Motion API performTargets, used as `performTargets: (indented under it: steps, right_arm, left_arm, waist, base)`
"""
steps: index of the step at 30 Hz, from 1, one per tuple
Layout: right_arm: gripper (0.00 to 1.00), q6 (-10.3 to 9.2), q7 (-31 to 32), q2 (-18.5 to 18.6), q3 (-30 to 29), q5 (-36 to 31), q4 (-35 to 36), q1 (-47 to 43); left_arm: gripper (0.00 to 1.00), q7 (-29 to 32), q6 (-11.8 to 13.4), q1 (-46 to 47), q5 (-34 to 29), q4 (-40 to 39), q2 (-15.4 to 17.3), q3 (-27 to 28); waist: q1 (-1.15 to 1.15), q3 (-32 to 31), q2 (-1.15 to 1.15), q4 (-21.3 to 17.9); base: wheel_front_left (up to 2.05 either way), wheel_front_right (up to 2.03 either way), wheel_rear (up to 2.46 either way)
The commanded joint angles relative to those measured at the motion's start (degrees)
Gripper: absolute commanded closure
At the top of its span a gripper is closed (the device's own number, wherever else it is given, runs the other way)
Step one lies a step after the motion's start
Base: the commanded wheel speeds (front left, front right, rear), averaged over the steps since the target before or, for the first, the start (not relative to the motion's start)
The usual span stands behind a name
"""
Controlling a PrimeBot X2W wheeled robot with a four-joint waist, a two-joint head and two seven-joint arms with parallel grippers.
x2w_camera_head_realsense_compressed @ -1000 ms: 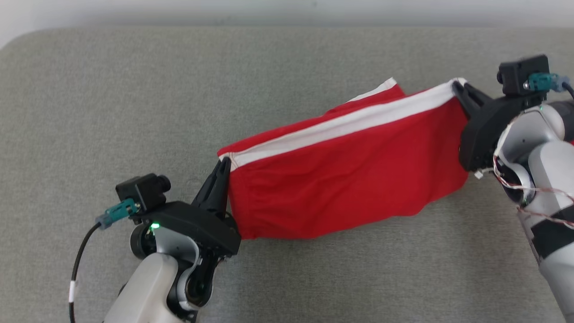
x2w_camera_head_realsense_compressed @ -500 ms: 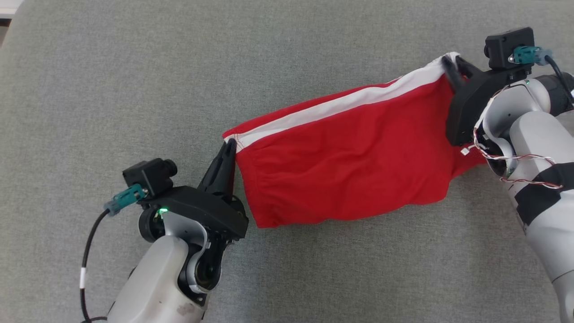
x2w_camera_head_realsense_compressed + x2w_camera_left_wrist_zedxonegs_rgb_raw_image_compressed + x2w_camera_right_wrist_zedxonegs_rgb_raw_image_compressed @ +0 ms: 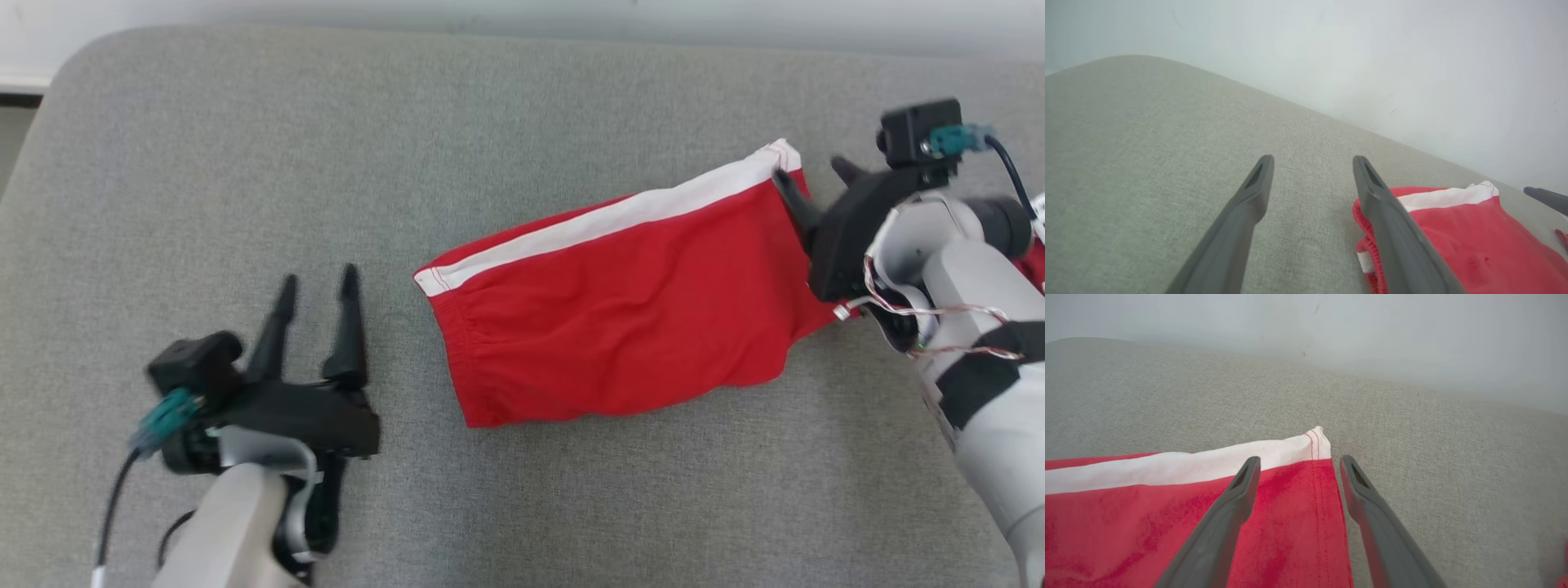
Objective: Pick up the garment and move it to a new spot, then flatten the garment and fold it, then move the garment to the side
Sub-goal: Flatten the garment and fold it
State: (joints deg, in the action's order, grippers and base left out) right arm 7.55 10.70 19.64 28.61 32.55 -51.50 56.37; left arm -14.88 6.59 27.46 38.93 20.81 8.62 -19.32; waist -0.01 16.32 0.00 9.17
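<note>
The garment (image 3: 629, 318), red shorts with a white side stripe, lies spread on the grey padded surface (image 3: 490, 122), slanting up to the right. My left gripper (image 3: 318, 278) stands open to the left of its waistband end, apart from the cloth. In the left wrist view the gripper (image 3: 1313, 159) holds nothing, and the garment (image 3: 1453, 228) lies behind the right finger. My right gripper (image 3: 810, 170) is open at the garment's far right corner. In the right wrist view its fingers (image 3: 1300, 458) straddle the hem edge of the garment (image 3: 1167, 514), not gripping it.
The surface's rounded left corner (image 3: 57, 73) and its back edge meet a pale wall (image 3: 522, 12). A scrap of something red (image 3: 1037, 269) shows past the right forearm. Bare grey surface lies in front of and behind the garment.
Both grippers have opened and let go of the garment's stripe corners. The left gripper has drawn back to the left. The garment now rests slack on the surface. The head camera has shifted.
</note>
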Motion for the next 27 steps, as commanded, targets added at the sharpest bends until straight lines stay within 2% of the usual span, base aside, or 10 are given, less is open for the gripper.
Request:
performTargets:
  steps: [1, 8, 13, 18, 19, 20, 24, 25, 26, 27]
  right_arm:
    - [0.00, -0.16, 0.5, 0.6, -0.1, 1.4, -0.5, -1.4]
    - [0.00, -0.16, 1.0, 2.2, -1.4, 4.9, -3.5, -3.8]
    - [0.00, -0.16, 0.3, 2.7, -2.6, 4.6, -6.6, -3.2]
    - [0.00, -0.16, 0.2, 2.2, -3.4, 3.9, -10.2, -2.6]
    - [0.00, -0.16, 0.6, 1.9, -3.5, 4.2, -10.8, -2.8]
    - [0.00, -0.03, 5.6, -0.2, -2.7, 5.3, -13.8, -4.8]
    - [0.00, 0.08, 10.3, -2.3, -2.4, 6.7, -15.7, -6.8]
    - [0.08, 0.14, 11.0, -2.8, -2.4, 7.2, -15.9, -7.3]
    - [0.58, 0.18, 11.2, -3.1, -2.5, 7.5, -15.8, -7.6]
    - [0.93, 0.18, 10.6, -3.0, -2.6, 7.4, -15.7, -7.7]
  left_arm:
    - [0.00, -0.3, 0.6, -1.7, -2.6, -2.1, 0.3, 2.2]
    - [0.00, -0.2, -0.9, -11.2, -14.1, -11.6, -1.5, 11.1]
    - [0.00, -0.2, -3.4, -16.5, -19.2, -16.4, -3.7, 15.5]
    - [0.00, -0.2, -4.5, -20.6, -21.2, -18.5, -5.3, 18.2]
    - [0.00, -0.2, -4.7, -21.4, -21.3, -18.7, -5.5, 18.3]
    - [0.00, -0.2, -5.1, -23.7, -22.2, -19.4, -5.7, 18.8]
    - [0.00, -0.2, -4.7, -24.5, -21.4, -19.5, -5.7, 18.1]
    - [0.00, -0.2, -4.7, -24.5, -21.4, -19.5, -5.7, 18.0]
    - [0.00, -0.2, -5.0, -24.5, -21.3, -19.3, -5.7, 18.1]
    - [0.00, -0.2, -5.1, -24.4, -21.2, -19.0, -5.7, 18.1]
  waist:
    - [0.01, -1.5, 0.00, -0.2]
    - [0.01, -1.8, 0.00, 1.0]
    - [0.01, -0.5, 0.00, 2.7]
    - [0.01, 0.7, 0.00, 4.4]
    - [0.01, 0.8, 0.00, 4.6]
    - [0.01, 1.0, 0.00, 5.6]
    - [0.01, 0.7, 0.00, 6.0]
    - [0.01, 0.6, 0.00, 6.0]
    - [0.01, 0.5, 0.00, 6.0]
    - [0.01, 0.5, 0.00, 6.1]
  base:
    - [0.00, 0.00, 0.00]
    - [0.00, 0.00, 0.00]
    - [0.00, 0.00, 0.00]
    - [0.00, 0.00, 0.00]
    - [0.00, 0.00, 0.00]
    - [0.00, 0.00, 0.00]
    - [0.00, 0.00, 0.00]
    - [0.00, 0.00, 0.00]
    - [0.00, 0.00, 0.00]
    - [0.00, 0.00, 0.00]
